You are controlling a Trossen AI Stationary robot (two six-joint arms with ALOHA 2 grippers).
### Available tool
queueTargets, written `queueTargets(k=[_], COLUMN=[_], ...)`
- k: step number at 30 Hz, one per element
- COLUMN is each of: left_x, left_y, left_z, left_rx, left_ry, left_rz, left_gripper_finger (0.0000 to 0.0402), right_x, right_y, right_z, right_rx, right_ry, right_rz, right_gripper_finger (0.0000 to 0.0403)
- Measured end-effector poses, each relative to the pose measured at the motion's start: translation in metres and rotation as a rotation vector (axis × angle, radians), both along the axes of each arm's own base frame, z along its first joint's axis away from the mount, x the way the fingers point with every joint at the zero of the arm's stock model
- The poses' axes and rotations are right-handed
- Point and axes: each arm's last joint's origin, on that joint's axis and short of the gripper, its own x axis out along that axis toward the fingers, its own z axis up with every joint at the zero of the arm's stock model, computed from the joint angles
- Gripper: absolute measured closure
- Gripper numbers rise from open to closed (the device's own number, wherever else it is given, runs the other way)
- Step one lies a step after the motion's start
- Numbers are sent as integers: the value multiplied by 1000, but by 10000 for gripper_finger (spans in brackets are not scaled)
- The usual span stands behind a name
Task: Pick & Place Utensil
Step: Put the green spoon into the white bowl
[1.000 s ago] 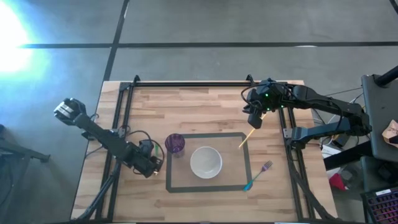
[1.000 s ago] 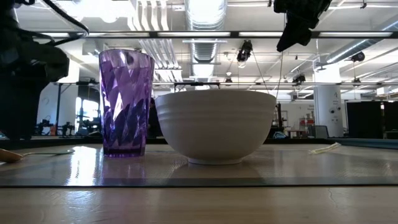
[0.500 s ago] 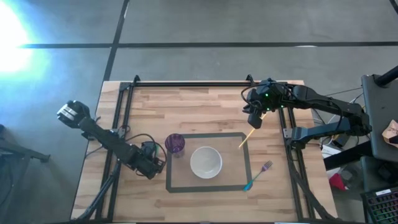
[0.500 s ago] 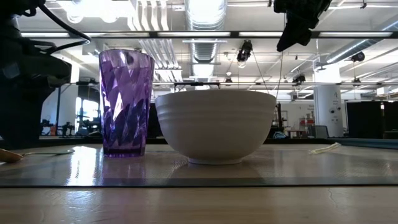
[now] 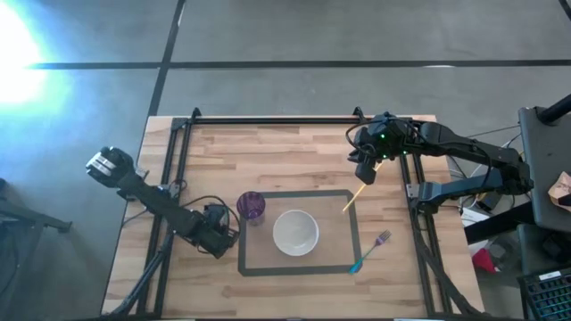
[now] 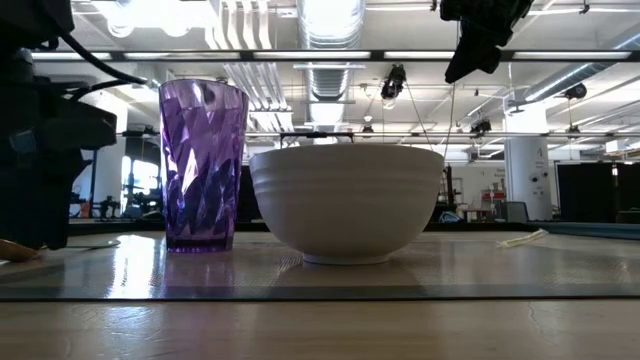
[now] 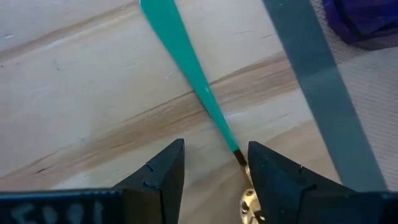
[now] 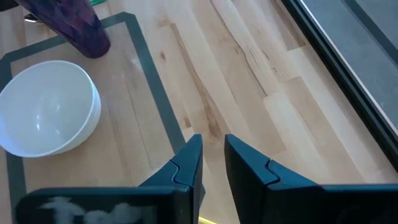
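Observation:
A spoon with a teal handle (image 7: 186, 62) and a gold bowl (image 7: 249, 202) lies flat on the wooden table, left of the taped rectangle. It also shows in the low view (image 6: 15, 248). My left gripper (image 7: 214, 168) is open and low over it, one finger on each side of the spoon's neck; no touch shows. From above, my left gripper (image 5: 221, 239) covers the spoon. My right gripper (image 5: 364, 174) hangs high above the table's far right (image 6: 475, 55), empty, with only a narrow gap between its fingers (image 8: 213, 155).
A purple cup (image 5: 251, 207) and a white bowl (image 5: 295, 232) stand inside the grey taped rectangle (image 5: 299, 193). A teal-handled fork (image 5: 372, 251) lies at its near right corner, and a pale wooden stick (image 5: 355, 194) lies below my right gripper. Black frame rails (image 5: 178, 178) run along both table sides.
My left gripper has gone down toward the spoon and a little toward the table's near edge. In the low view it now stands lower and in front of part of the spoon.

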Motion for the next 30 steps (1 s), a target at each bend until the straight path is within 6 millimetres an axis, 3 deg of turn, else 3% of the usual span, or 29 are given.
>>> queueTargets(k=[11,23,30], left_x=[-5,-7,-8], left_y=[2,3,3], left_z=[-5,-4,-4], left_rx=[-1,-1,1], left_ry=[54,81,90], left_rz=[4,-45,-47], left_gripper_finger=[263,388,394], right_x=[0,0,0], right_y=[0,0,0], right_z=[0,0,0], right_rx=[0,0,0], right_ry=[0,0,1], right_rz=[0,0,0], right_gripper_finger=[339,328,338])
